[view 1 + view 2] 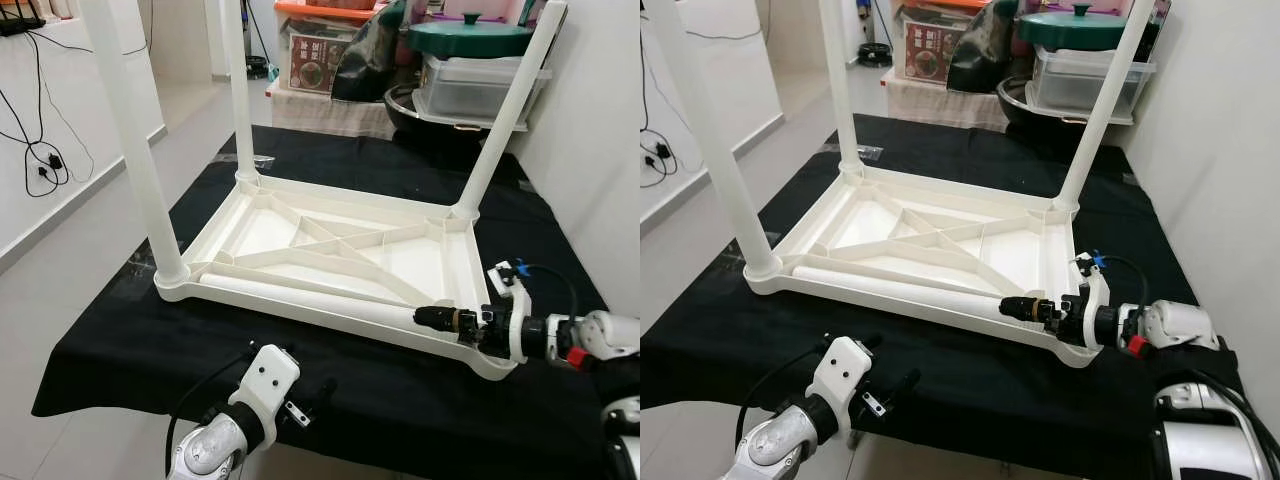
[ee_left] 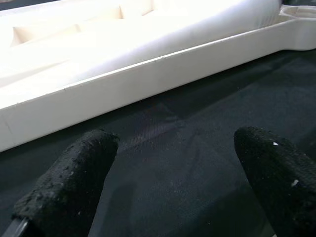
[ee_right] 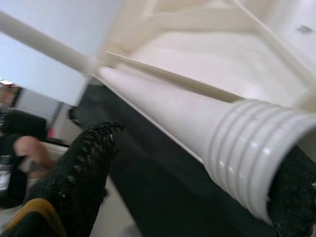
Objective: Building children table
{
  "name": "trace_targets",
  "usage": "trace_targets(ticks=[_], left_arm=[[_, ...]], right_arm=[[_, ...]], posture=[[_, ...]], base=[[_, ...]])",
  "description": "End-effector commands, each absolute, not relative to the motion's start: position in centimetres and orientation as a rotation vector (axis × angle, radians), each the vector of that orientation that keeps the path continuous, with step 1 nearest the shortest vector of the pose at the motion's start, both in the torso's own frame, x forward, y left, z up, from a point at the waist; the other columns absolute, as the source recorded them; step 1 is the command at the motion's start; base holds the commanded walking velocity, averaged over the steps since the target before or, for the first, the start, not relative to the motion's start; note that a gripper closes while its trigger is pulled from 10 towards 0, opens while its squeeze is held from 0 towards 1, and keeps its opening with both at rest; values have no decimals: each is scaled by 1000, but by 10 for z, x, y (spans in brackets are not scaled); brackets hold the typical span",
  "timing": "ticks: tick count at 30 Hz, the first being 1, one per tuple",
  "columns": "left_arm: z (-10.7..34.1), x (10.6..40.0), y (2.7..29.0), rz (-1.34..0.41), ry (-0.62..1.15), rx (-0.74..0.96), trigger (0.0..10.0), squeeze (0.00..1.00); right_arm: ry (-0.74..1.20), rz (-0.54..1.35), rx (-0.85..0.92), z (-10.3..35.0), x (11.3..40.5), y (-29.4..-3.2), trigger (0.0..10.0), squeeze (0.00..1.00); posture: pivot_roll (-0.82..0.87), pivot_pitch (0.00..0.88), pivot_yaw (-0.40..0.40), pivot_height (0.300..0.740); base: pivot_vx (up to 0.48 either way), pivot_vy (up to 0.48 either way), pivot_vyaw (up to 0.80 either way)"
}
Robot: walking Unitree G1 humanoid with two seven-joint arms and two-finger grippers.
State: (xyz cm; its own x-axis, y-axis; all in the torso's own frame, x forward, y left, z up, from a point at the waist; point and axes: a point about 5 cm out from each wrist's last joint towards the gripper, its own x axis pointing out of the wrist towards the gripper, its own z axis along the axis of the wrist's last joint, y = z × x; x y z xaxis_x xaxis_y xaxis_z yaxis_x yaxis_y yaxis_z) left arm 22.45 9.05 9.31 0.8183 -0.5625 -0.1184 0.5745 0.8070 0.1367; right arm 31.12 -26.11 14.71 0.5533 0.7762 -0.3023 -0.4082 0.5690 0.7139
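The white plastic tabletop (image 1: 330,250) lies upside down on the worktop (image 1: 400,390), which is draped in black cloth, so that its ribbed underside and corner sockets face up for assembly. Three table legs already stand upright in their sockets: the near-left leg (image 1: 135,150), the far-left leg (image 1: 238,90) and the far-right leg (image 1: 510,110). The near-right corner socket (image 1: 500,362) appears empty.

The fourth leg (image 1: 310,297) lies flat inside the tray along the near rim, its ribbed threaded end (image 3: 256,158) pointing toward the right gripper (image 1: 440,320). The right jaws stand at that threaded end; the right wrist view shows one finger (image 3: 84,168) apart from the leg and the other inside its hollow open end, so the grasp looks loose or not yet closed. Holding the leg at this end would allow it to be lifted clear and turned upright over the empty socket.

The left gripper (image 1: 305,400) hovers low over the cloth just in front of the tabletop rim, its jaws wide and holding nothing, positioned to steady the tabletop if required.
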Motion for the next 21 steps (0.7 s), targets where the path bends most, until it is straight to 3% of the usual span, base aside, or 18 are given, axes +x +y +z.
trace_targets(ticks=[1, 11, 12, 21], left_arm=[[92, 223, 91, -612, 78, 184, 10000, 0], [89, 224, 88, -620, 82, 193, 10000, 0], [89, 224, 88, -621, 82, 192, 10000, 0], [89, 224, 88, -616, 78, 194, 10000, 0]], right_arm=[[580, 835, 672, 162, 310, -261, 10000, 0], [603, 923, 634, 161, 303, -254, 10000, 0], [603, 913, 617, 159, 304, -253, 0, 0], [591, 878, 577, 156, 308, -251, 0, 0]], posture=[[56, 0, -104, 740], [57, 0, -106, 740], [58, 0, -107, 740], [61, 0, -115, 740]], base=[[0, 0, 0], [0, 0, 0], [0, 0, 0], [0, 0, 0]])
